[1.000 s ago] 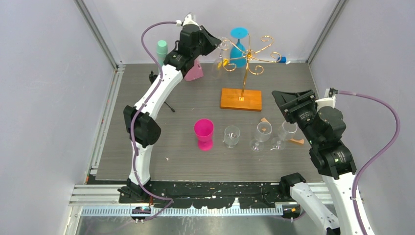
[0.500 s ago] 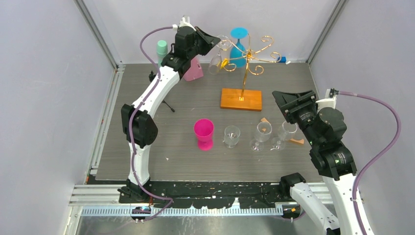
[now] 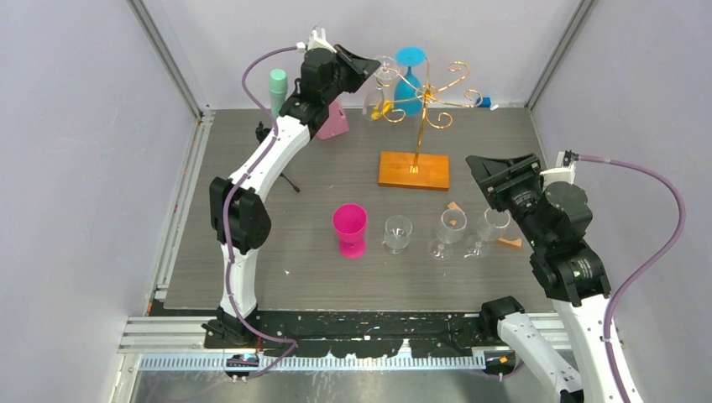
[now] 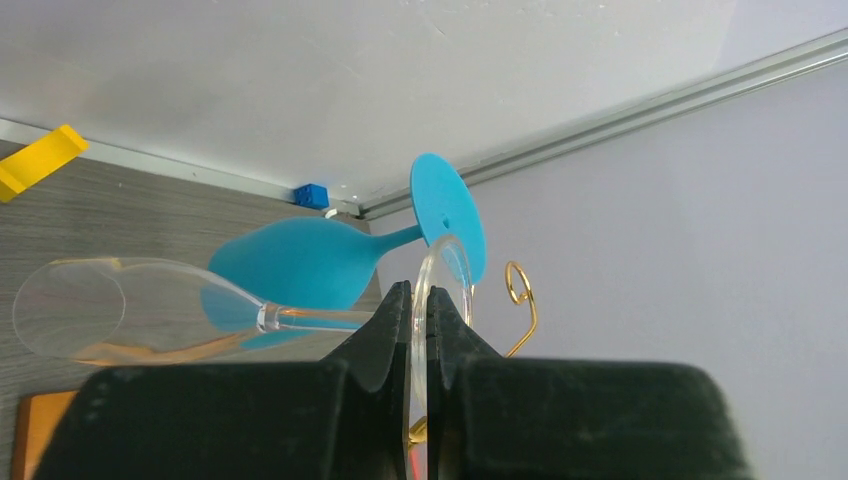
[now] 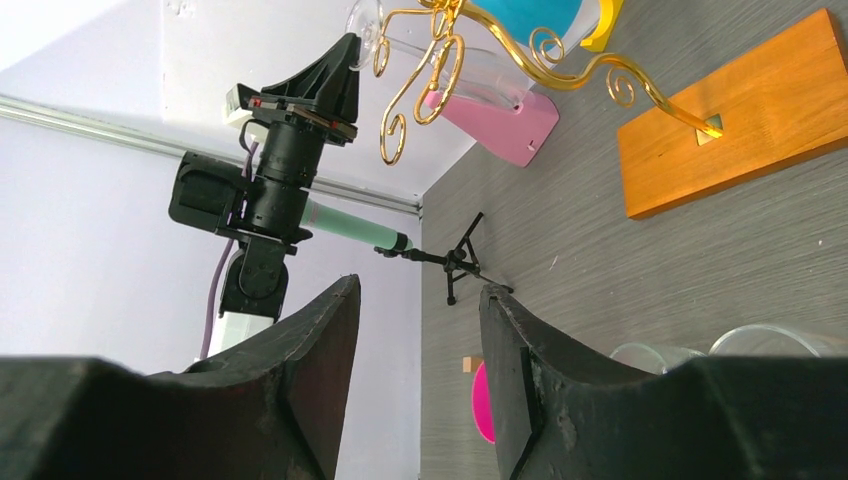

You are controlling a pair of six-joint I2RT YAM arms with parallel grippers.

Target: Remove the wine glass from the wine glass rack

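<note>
While left hand [image 4: 419, 303] pinches wine glass [image 4: 85, 312] (apparently racked) | right hand [image 5: 420, 292] spread

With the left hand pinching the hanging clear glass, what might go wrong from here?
1. The left hand holds only the thin rim of the clear wine glass foot, so the glass may pivot or slip.
2. The blue wine glass hangs right beside it and may get knocked on the way out.
3. Gold wire of the wine glass rack curls close to the foot; a snag might tip the rack.

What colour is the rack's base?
Orange-brown; the base shows best in the top view.
</note>
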